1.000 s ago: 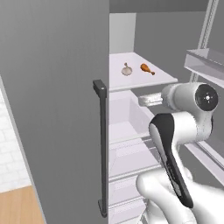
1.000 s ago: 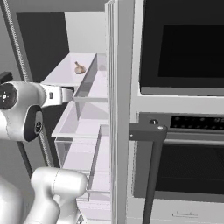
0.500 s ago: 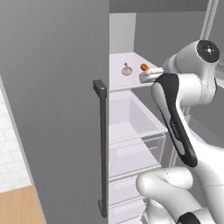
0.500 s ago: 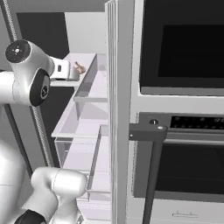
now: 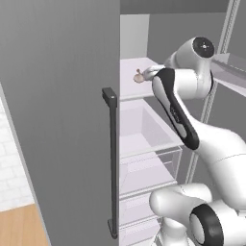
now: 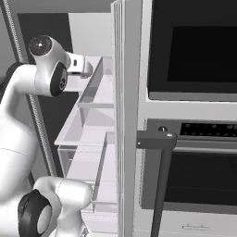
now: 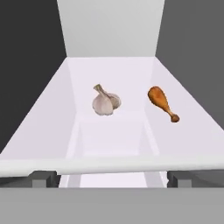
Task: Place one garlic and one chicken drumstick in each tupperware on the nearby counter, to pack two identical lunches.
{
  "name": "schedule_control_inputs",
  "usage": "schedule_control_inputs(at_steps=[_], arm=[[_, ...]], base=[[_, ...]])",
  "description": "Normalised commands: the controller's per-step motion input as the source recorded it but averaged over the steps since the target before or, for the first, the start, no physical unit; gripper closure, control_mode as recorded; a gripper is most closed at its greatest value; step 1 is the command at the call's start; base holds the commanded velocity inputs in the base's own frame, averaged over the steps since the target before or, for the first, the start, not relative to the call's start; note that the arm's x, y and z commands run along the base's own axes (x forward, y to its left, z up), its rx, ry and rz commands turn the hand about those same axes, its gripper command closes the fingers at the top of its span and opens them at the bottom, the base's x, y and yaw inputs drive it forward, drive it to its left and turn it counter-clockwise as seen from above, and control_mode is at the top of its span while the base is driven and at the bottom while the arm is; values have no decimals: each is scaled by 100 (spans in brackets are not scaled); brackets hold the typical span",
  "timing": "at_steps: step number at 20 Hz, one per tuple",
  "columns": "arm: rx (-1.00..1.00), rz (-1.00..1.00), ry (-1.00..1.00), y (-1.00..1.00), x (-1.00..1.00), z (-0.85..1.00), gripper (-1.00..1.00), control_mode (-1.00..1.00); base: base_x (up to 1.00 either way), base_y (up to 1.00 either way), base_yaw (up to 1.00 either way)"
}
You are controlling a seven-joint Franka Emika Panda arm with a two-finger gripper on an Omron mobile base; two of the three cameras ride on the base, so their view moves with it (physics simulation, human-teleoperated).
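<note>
Hand view, gripper (image 7: 107, 178) with fingers (image 7: 42, 178) spread wide apart and holding nothing, garlic (image 7: 105, 101) lay ahead between the fingers on a pale fridge shelf (image 7: 52, 113), chicken drumstick (image 7: 162, 102) beyond the right-hand finger, apart from the garlic.

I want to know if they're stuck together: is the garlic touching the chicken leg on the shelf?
Apart. The hand view shows the garlic and the chicken drumstick lying side by side with bare white shelf between them.
</note>
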Motion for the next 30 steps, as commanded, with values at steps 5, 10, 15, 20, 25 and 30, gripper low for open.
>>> schedule_control_inputs(at_steps=[5, 10, 15, 20, 25, 30], arm=[[0, 0, 0, 12, 89, -22, -100, -100], [0, 0, 0, 16, 69, -20, -100, -100], [1, 0, 6, 8, 66, -17, -100, -100], [0, 0, 11, 0, 65, -11, -100, -100], [0, 0, 4, 1, 0, -9, -100, -100], [0, 0, 0, 3, 17, -32, -100, -100]], base=[[0, 0, 0], [0, 0, 0], [0, 0, 0], [0, 0, 0], [0, 0, 0], [0, 0, 0]])
